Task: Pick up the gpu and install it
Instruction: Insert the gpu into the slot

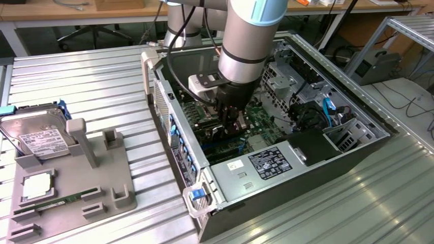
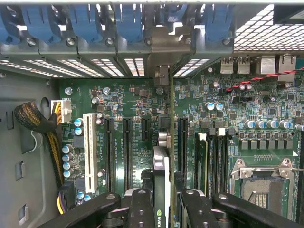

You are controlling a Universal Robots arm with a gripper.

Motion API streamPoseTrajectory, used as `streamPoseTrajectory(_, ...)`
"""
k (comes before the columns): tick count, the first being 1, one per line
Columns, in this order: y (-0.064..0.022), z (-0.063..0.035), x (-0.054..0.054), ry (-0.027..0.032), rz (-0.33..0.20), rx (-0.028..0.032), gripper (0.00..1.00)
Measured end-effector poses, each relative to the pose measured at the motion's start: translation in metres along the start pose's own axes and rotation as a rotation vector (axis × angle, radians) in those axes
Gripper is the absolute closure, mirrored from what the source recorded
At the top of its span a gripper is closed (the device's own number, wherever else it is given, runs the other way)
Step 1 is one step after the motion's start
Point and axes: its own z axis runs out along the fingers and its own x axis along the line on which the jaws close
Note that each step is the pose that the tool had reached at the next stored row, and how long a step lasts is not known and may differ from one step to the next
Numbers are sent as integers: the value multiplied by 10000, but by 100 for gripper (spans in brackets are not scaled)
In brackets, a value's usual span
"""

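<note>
My gripper [image 1: 233, 121] reaches down into the open computer case [image 1: 352, 147], shut on the gpu [image 1: 227, 133]. In the wrist view the gpu [image 2: 161, 171] appears edge-on as a thin dark card with a silver end bracket, clamped between the black fingers [image 2: 142, 209]. The card stands upright over the green motherboard [image 2: 133, 109], between the long black expansion slots [image 2: 127, 152], its bracket end toward the case's rear slot openings [image 2: 161, 52]. Whether its edge sits in a slot I cannot tell.
A grey holder tray [image 1: 101, 173] at the exterior view's left carries a silver hard drive [image 1: 40, 136], a green RAM stick [image 1: 58, 200] and a CPU [image 1: 35, 187]. Inside the case are the power supply [image 1: 271, 161], a braided cable bundle [image 2: 35, 121] and the CPU socket [image 2: 259, 183].
</note>
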Motion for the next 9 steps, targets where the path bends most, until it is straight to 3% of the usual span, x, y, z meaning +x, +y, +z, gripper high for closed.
streamPoseTrajectory(9, 3, 15, 0, 1, 2, -1, 73)
